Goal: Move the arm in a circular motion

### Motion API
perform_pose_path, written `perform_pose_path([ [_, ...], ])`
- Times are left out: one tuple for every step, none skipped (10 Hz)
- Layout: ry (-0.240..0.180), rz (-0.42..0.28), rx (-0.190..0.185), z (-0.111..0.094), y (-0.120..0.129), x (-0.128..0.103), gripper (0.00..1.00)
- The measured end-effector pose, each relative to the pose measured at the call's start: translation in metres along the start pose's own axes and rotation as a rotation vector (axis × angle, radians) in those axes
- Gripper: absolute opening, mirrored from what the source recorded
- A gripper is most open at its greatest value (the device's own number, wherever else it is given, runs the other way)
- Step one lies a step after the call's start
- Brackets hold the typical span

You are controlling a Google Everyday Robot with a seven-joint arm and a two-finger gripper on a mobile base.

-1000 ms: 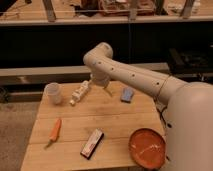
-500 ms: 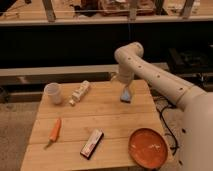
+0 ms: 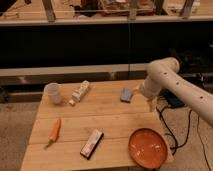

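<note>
My arm [image 3: 172, 80] is thick and cream-white with small dark dots. It comes in from the right, bends at an elbow above the table's back right corner, and its last segment points down. My gripper [image 3: 151, 103] hangs at the end of it, high over the right edge of the wooden table [image 3: 115, 125], just right of a blue sponge [image 3: 126, 94]. It holds nothing that I can see.
On the table are a white cup [image 3: 53, 93] at the back left, a white packet [image 3: 80, 92] lying beside it, a carrot [image 3: 54, 131] at the left, a dark snack bar [image 3: 92, 143] at the front and an orange plate [image 3: 147, 148] at the front right. Cables [image 3: 172, 135] hang right of the table.
The arm has swung steadily to the right, from over the white packet at the back left, past the blue sponge, to the table's right edge. The table items have not moved.
</note>
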Motion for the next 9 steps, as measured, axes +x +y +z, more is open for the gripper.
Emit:
perform_pose_path([
  [-0.010, -0.016, 0.002, -0.003, 0.024, -0.018, 0.80],
  [-0.018, -0.047, 0.005, -0.006, 0.043, -0.042, 0.80],
  [-0.024, -0.072, 0.007, -0.007, 0.053, -0.061, 0.80],
  [-0.030, -0.107, 0.009, -0.010, 0.062, -0.086, 0.80],
  [-0.034, -0.156, 0.010, -0.011, 0.065, -0.121, 0.80],
  [-0.036, -0.186, 0.011, -0.012, 0.062, -0.145, 0.80],
  [-0.038, -0.218, 0.014, -0.013, 0.057, -0.168, 0.80],
  [-0.043, -0.276, 0.017, -0.015, 0.047, -0.205, 0.80],
  [-0.045, -0.314, 0.021, -0.017, 0.039, -0.226, 0.80],
])
